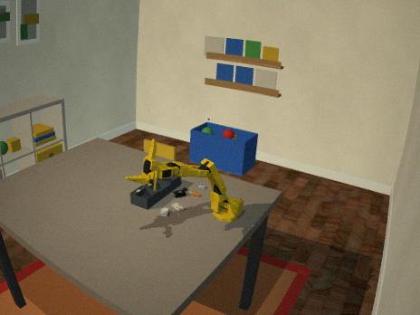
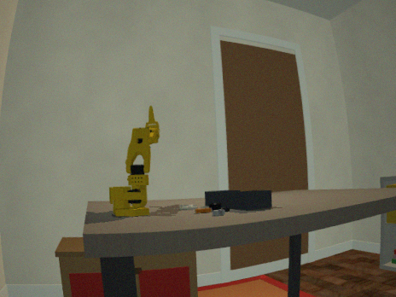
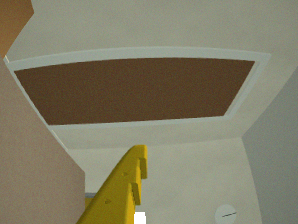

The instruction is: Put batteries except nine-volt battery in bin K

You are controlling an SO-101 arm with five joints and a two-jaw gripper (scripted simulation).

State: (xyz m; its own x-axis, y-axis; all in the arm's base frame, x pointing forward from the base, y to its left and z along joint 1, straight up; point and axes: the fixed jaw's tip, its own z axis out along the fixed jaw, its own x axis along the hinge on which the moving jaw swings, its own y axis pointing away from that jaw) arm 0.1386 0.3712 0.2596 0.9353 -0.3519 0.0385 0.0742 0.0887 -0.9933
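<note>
A dark grey bin [image 1: 154, 192] stands mid-table; its letter cannot be read. It also shows in the exterior view [image 2: 238, 199]. My gripper [image 1: 142, 167] is high above the table, off to the side of the bin. It is open wide, with one jaw pointing up and the other pointing left, and nothing shows between them. Small items lie on the table beside the bin: a black one [image 1: 180, 193], an orange one [image 1: 195, 194], a small grey one [image 1: 201, 186] and two pale ones [image 1: 165, 211] [image 1: 177, 206]. They are too small to name. The wrist view shows only one yellow jaw [image 3: 109, 216] against the wall and door.
The arm's base [image 1: 226, 209] stands near the table's right edge. A blue box [image 1: 223, 147] with balls stands on the floor behind the table. A shelf unit [image 1: 32, 136] is at the left.
</note>
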